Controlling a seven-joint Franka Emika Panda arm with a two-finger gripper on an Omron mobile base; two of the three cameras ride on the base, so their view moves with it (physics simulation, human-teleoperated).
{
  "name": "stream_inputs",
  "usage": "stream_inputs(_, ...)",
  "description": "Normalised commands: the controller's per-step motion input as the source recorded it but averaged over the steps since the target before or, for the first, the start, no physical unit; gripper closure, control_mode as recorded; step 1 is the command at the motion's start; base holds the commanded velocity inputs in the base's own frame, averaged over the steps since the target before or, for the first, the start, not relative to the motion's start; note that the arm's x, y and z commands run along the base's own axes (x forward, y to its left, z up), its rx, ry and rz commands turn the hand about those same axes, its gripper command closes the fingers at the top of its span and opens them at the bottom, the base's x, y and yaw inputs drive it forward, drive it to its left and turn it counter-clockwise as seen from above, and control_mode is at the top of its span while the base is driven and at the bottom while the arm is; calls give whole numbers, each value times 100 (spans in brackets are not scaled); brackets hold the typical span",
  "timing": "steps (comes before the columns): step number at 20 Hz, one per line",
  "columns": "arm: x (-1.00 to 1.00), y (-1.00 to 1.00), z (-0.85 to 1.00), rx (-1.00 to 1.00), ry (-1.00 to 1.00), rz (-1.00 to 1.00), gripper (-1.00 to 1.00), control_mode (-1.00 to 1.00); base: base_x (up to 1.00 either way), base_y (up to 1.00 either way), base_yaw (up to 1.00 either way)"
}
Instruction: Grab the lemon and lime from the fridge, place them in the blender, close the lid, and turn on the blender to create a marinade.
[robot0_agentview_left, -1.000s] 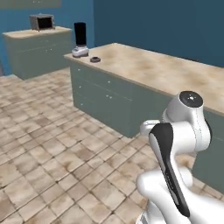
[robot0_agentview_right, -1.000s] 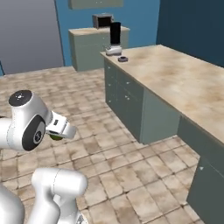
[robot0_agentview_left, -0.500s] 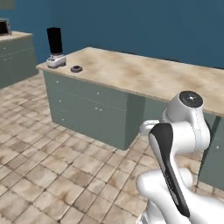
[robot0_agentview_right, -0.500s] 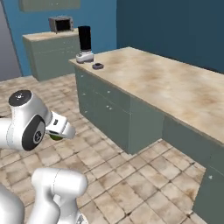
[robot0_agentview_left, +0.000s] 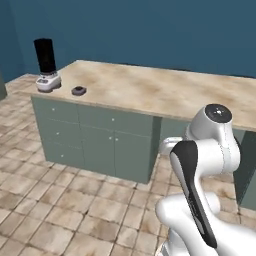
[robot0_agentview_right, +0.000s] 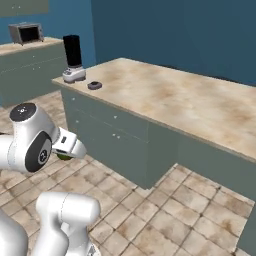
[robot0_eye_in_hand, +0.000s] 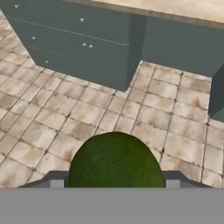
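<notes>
Hand view: the gripper (robot0_eye_in_hand: 114, 186) is clasping the dark green lime (robot0_eye_in_hand: 114, 159), which is sitting between its fingertips above the tiled floor (robot0_eye_in_hand: 52, 118).

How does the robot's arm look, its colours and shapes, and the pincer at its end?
The arm is glossy white, built of rounded, thick segments. A black band runs along one segment, and some joints end in a dark grey round cap with a small pale dot. The pincer sits on a white blocky hand.

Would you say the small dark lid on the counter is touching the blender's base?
Apart. In the left base view the lid lies beside the blender with bare counter between them.
</notes>
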Motion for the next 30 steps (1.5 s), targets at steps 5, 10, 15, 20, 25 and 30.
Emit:
stream_inputs(5, 0, 0, 0, 0, 0, 0, 100, 100, 100, 100, -39)
stream_inputs(10, 0, 0, 0, 0, 0, 0, 100, 100, 93, 100, -36)
stream_inputs(15, 0, 0, 0, 0, 0, 0, 100, 100, 88, 100, -34)
stream_inputs(20, 0, 0, 0, 0, 0, 0, 100, 100, 84, 100, -31)
stream_inputs(25, 0, 0, 0, 0, 0, 0, 100, 100, 88, 97, -30)
stream_inputs(30, 0, 0, 0, 0, 0, 0, 100, 100, 75, 55, -18)
